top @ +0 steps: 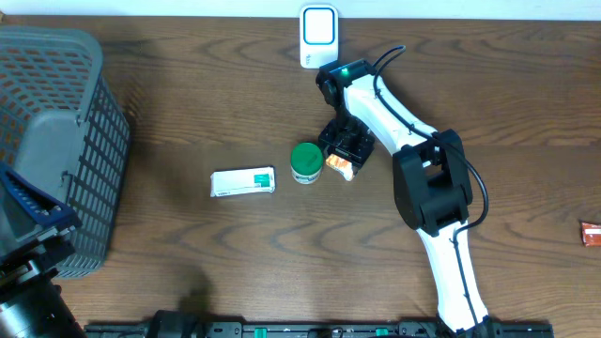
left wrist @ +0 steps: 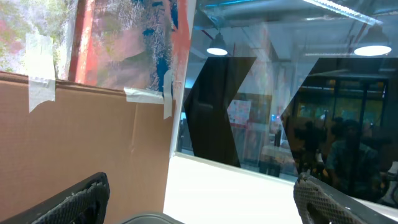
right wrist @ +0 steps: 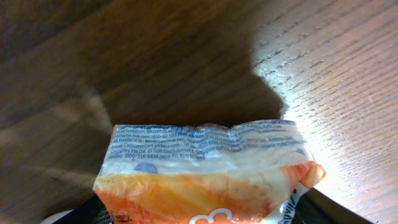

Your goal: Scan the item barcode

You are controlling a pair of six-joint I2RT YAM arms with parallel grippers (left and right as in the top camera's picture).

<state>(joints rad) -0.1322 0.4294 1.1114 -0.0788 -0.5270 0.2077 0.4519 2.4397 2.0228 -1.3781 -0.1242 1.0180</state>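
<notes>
Orange packet [top: 340,168] lies mid-table, at 3 o'clock from a green-lidded jar [top: 305,161]. The right gripper [top: 346,150] straddles it; whether it pinches is unclear. The left gripper [left wrist: 202,194] has its fingers spread wide.

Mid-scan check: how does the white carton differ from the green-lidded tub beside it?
The white carton is a long box lying flat; the green-lidded tub is round and stands upright, lid up. The carton is mostly white with a green patch at one end; the tub's top is solid green. The tub sits close to the orange packet; the carton lies farther off. Both rest on the wooden table, unheld.
</notes>
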